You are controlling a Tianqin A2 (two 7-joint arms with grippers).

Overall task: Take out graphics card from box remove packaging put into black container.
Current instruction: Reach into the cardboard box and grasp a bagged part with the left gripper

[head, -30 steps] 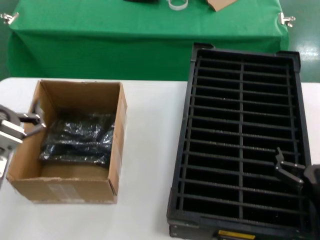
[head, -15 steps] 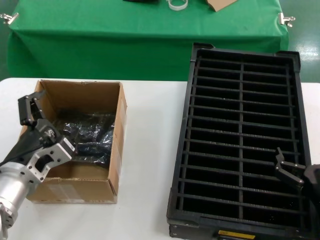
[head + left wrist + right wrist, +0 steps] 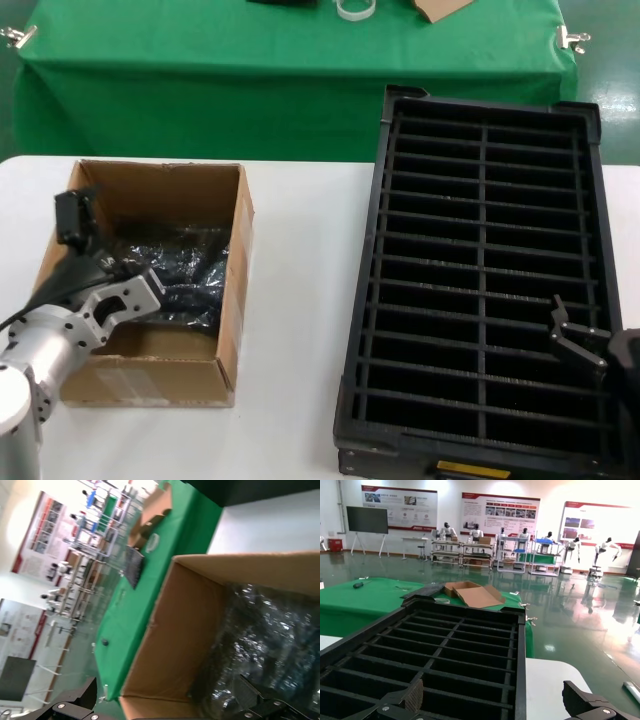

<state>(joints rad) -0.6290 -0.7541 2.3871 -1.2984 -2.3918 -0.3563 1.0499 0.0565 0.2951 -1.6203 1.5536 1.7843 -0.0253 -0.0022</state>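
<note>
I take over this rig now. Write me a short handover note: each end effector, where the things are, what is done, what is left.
Left end effector: open, reaching into the cardboard box, over the bagged cards, holding nothing.
Right end effector: open, idle above the near right part of the black slotted tray.
Anti-static bags: lying inside the box; the graphics card itself is not visible.
Tray: slots look empty, beside the box on the white table.
Done: approach only.
Left: grasp a bagged card, lift it out, remove the bag, slot the card into the tray.

One box point(image 3: 150, 290), one black container point(image 3: 480, 280) — two claws — left point(image 3: 85, 240), right point(image 3: 575, 340)
</note>
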